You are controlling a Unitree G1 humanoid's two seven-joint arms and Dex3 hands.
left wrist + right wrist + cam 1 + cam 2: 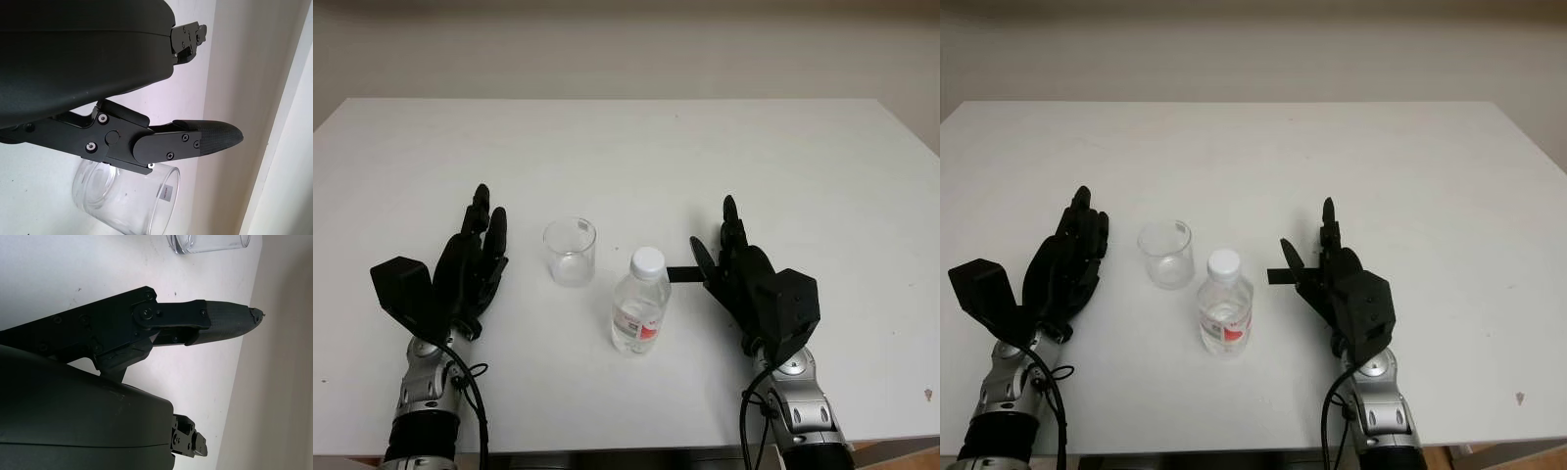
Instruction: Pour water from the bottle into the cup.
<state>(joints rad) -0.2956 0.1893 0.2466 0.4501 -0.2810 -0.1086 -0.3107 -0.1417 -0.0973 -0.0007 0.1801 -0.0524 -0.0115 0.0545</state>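
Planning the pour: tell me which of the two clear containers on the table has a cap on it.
The bottle, nearer the right hand: white screw cap, red label. The cup beside it is open-topped.

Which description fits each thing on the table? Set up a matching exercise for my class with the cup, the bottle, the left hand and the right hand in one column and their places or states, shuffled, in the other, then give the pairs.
Column one:
1. cup
2. bottle
3. left hand
4. right hand

Column two:
A. open, on the bottle's side of the table
B. clear, empty, upright, beside the bottle
C. open, on the cup's side
D. white cap on, red and white label, standing nearer the robot than the cup

Pairs: 1-B, 2-D, 3-C, 4-A
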